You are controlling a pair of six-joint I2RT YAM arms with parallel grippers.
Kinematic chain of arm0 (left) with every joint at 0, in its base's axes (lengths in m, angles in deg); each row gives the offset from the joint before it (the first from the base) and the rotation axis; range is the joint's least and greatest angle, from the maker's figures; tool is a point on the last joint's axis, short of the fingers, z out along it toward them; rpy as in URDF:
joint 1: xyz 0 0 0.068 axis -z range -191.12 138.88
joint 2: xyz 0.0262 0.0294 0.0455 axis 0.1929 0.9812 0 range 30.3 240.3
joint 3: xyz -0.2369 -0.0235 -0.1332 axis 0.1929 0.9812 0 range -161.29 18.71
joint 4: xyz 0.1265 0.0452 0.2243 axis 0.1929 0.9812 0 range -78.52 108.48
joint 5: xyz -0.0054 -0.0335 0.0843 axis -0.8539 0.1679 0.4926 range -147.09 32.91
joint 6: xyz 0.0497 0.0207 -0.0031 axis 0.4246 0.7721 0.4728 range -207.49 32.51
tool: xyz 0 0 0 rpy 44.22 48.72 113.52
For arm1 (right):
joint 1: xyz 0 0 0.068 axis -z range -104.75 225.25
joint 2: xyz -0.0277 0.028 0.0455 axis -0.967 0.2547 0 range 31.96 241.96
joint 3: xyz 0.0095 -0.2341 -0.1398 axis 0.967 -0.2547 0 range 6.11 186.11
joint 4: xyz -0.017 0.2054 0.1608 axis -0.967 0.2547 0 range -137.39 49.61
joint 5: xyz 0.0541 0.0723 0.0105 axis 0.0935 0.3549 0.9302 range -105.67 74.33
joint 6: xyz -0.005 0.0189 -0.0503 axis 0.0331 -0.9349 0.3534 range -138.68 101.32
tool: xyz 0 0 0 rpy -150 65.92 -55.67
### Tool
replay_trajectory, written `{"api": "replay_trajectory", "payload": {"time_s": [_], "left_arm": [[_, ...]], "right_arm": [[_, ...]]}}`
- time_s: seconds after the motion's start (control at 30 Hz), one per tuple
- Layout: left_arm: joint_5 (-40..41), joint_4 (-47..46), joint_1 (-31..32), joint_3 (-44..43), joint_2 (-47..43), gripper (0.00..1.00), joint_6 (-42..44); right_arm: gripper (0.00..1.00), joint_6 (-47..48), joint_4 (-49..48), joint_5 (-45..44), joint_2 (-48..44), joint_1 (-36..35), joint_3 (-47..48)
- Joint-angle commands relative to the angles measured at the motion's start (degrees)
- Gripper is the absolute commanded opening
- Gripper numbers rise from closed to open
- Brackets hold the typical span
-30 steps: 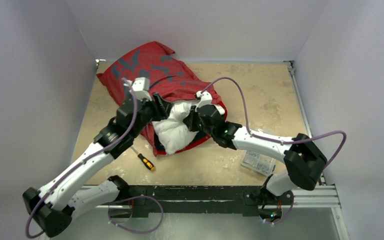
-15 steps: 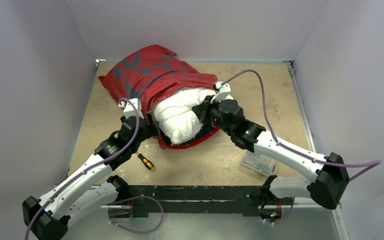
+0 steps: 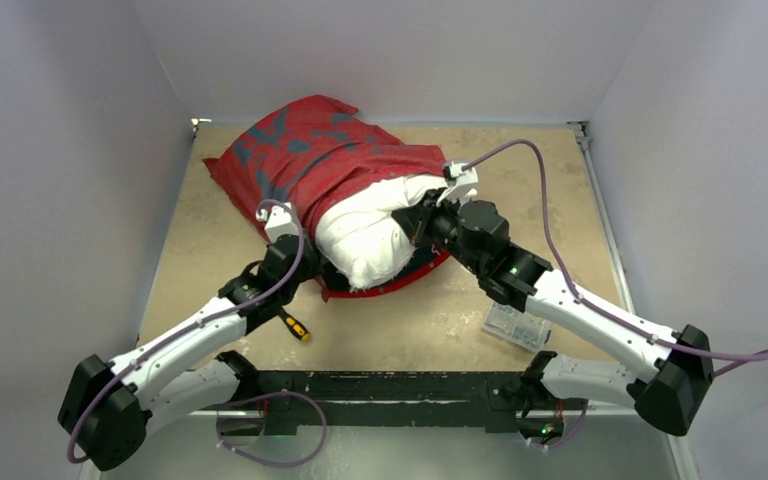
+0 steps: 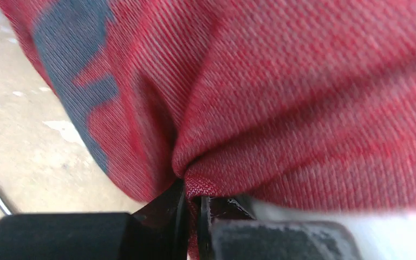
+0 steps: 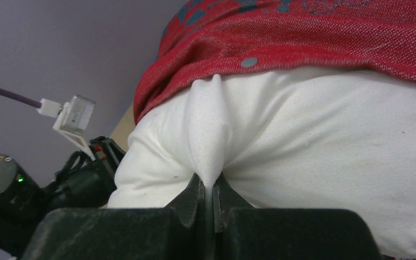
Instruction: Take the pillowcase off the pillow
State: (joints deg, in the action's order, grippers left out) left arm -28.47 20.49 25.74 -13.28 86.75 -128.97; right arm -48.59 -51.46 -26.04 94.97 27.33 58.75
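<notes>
The red pillowcase (image 3: 305,160) with grey-blue marks covers the far part of the white pillow (image 3: 370,240), whose near end bulges out of the opening. My left gripper (image 3: 307,268) sits at the opening's near-left edge. In the left wrist view it (image 4: 193,196) is shut on a pinch of the pillowcase (image 4: 281,97) hem, with a sliver of pillow (image 4: 390,227) beside it. My right gripper (image 3: 417,215) is at the pillow's right side. In the right wrist view it (image 5: 213,187) is shut on a raised fold of the pillow (image 5: 314,141), below the pillowcase (image 5: 303,38) edge.
A screwdriver (image 3: 293,325) with a yellow and black handle lies on the table just near of my left arm. A clear plastic box (image 3: 515,325) sits under my right forearm. Walls close in the table on the left, back and right.
My left gripper drew back toward the near side and shut on the pillowcase hem. The right gripper shifted right holding the pillow, and more white pillow now shows.
</notes>
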Motion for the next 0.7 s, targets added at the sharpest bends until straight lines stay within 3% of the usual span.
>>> {"api": "replay_trajectory", "payload": {"time_s": [0.0,0.1,0.33,0.53,0.67], "left_arm": [[5.16,-8.05,-6.06,-0.02,4.9,0.0,-1.22],[4.25,-14.11,-13.16,0.26,9.73,0.0,-1.91],[6.51,-18.53,-20.86,-2.22,24.09,0.0,-5.21],[-2.66,-21.1,-27.43,-5.07,29.08,0.0,-4.7],[-10.35,-18.71,-27.46,-8.44,26.45,0.18,-2.85]], "right_arm": [[0.0,0.53,-5.86,2.0,-7.57,0.58,3.05],[0.0,1.27,-4.5,3.77,-12.31,1.02,4.77],[0.0,2.78,-4.1,10.21,-21.21,1.34,8.23],[0.0,4.71,-3.88,13.75,-22.84,1.34,8.22],[0.0,4.71,-8.76,22.08,-18.12,1.34,3.26]]}}
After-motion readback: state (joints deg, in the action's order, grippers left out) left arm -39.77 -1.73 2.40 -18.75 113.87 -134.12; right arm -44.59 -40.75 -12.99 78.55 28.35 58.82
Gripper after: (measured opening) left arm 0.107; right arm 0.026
